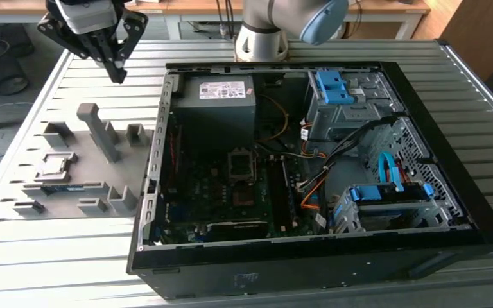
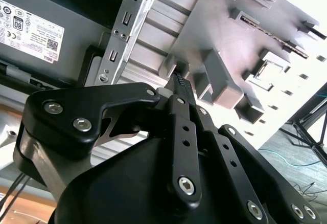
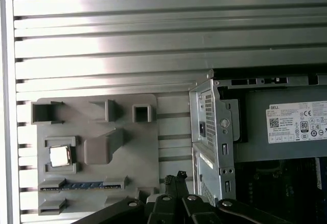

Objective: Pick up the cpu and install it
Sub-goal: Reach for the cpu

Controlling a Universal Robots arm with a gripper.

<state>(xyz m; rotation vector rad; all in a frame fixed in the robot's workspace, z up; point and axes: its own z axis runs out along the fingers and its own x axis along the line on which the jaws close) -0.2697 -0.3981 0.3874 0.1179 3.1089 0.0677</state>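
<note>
The cpu (image 1: 56,165) is a small silver square lying flat in a pocket of the grey fixture plate (image 1: 101,192), to the exterior view's left of the open computer case (image 1: 315,256). In the first wrist view the cpu (image 3: 59,156) shines bright inside its frame. My gripper (image 1: 118,76) hangs high over the slatted table, by the plate's edge nearest the case and well apart from the cpu. Its black fingers (image 2: 179,88) meet at the tips with nothing between them. The motherboard socket (image 1: 241,163) lies in the middle of the case floor.
A memory stick (image 3: 84,185) stands in a slot of the plate near the cpu. Upright grey blocks (image 1: 101,131) rise from the plate. The grey power-supply box (image 1: 216,102), blue drive brackets (image 1: 388,192) and loose cables (image 1: 315,186) crowd the case. The arm's base (image 1: 259,38) stands behind it.
</note>
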